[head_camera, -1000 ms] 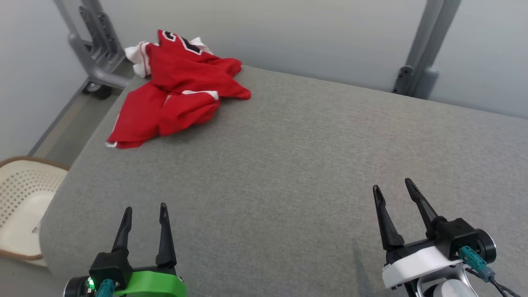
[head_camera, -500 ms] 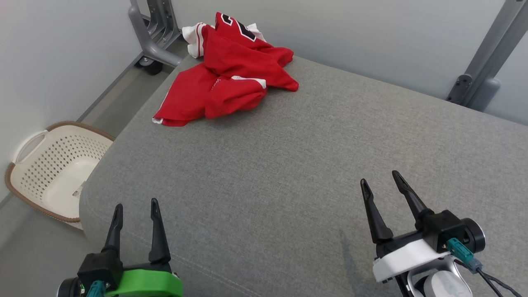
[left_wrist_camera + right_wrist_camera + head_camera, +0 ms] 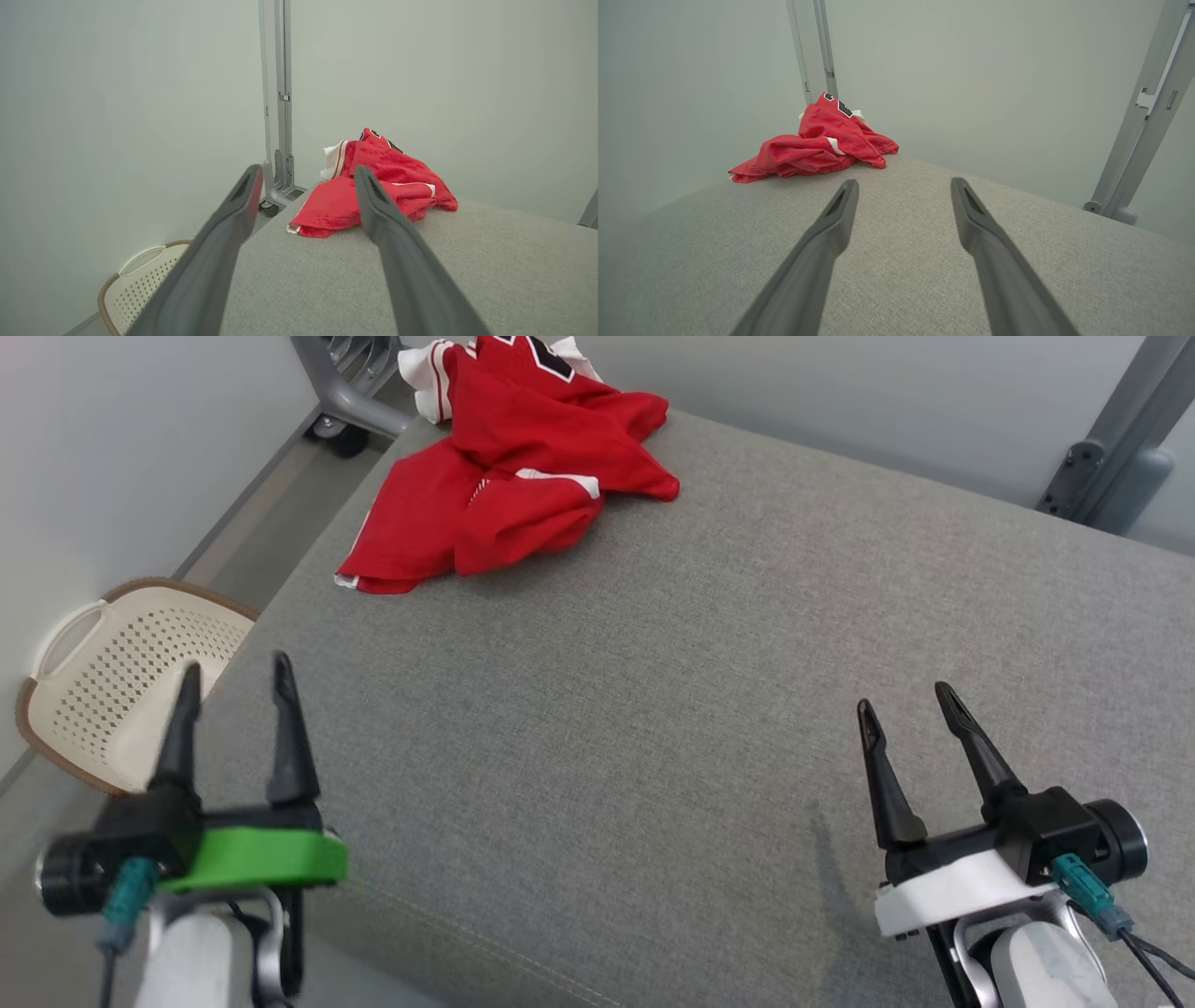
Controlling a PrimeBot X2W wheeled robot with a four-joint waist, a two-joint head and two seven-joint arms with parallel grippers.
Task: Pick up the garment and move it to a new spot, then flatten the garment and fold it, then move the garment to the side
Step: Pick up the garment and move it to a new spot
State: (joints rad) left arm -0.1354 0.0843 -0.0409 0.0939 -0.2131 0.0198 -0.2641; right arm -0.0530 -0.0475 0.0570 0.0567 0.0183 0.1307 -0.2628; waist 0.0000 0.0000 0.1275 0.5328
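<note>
**End effector status: left end effector and right end effector both released, nothing held**

At far left, a cream perforated basket stands on the floor beside the grey fabric-covered worktop. The left end effector hangs over the near left edge of the worktop, fingers spread and pointing toward the far side.

The red garment lies crumpled at the far left corner of the worktop, well apart from both end effectors. Its long axis runs from a white-trimmed hem corner at near left up toward the far edge. Black, white-outlined lettering shows at its far end but cannot be read.

The right end effector hangs over the near right area, fingers spread.
</note>
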